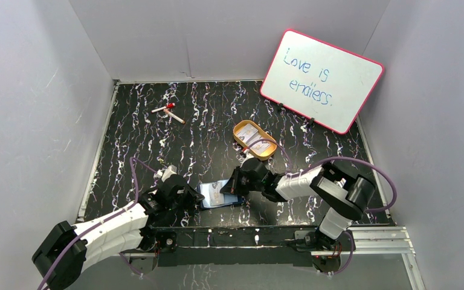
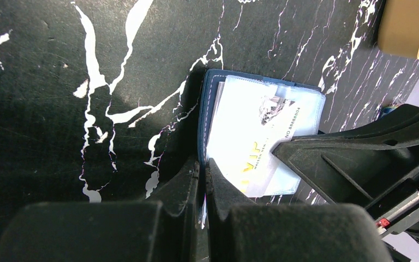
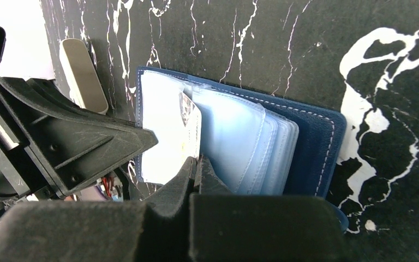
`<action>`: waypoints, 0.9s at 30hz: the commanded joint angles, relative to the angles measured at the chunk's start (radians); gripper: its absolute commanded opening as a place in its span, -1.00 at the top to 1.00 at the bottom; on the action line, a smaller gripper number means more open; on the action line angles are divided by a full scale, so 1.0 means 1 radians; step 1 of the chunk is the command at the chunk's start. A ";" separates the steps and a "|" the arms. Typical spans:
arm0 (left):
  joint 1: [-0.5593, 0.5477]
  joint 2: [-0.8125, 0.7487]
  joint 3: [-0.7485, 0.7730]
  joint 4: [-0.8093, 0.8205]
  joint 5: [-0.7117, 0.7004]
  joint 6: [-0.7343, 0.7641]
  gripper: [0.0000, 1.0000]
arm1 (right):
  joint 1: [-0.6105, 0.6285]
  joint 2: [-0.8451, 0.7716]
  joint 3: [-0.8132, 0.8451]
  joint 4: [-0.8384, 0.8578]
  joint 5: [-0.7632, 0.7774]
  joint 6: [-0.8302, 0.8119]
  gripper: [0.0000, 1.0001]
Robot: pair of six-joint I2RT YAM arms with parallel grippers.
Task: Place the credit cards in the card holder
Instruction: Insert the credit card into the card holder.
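Note:
The navy card holder (image 1: 217,195) lies open on the black marbled table between the two grippers. My left gripper (image 2: 203,162) is shut on the edge of its navy cover (image 2: 203,117). A white credit card (image 2: 253,144) with yellow "VIP" print lies on the clear pockets. My right gripper (image 3: 196,161) is shut on this card's near edge, with the card (image 3: 188,123) standing between the light blue pockets (image 3: 234,142). More pale cards lie in the golden tin (image 1: 255,140). In the top view the left gripper (image 1: 193,195) is left of the holder and the right gripper (image 1: 235,184) is right of it.
The oval golden-orange tin stands behind the right arm and also shows in the left wrist view (image 2: 406,27). Marker pens (image 1: 168,112) lie at the back left. A pink-framed whiteboard (image 1: 321,80) leans at the back right. Grey walls enclose the table.

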 commanded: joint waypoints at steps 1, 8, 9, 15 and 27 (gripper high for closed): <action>0.002 0.009 -0.013 -0.038 -0.008 0.003 1.00 | 0.010 0.046 0.011 -0.022 -0.020 -0.011 1.00; 0.002 0.013 -0.014 -0.034 -0.007 0.005 1.00 | 0.019 0.066 0.032 -0.017 -0.036 -0.012 1.00; 0.002 0.012 -0.014 -0.034 -0.008 0.004 1.00 | 0.020 0.064 0.032 -0.017 -0.037 -0.014 1.00; 0.002 0.005 -0.015 -0.035 -0.008 0.004 1.00 | 0.021 0.016 0.037 -0.095 -0.003 -0.036 0.69; 0.001 0.001 -0.010 -0.040 -0.011 0.008 1.00 | 0.020 -0.061 0.094 -0.239 0.033 -0.103 0.25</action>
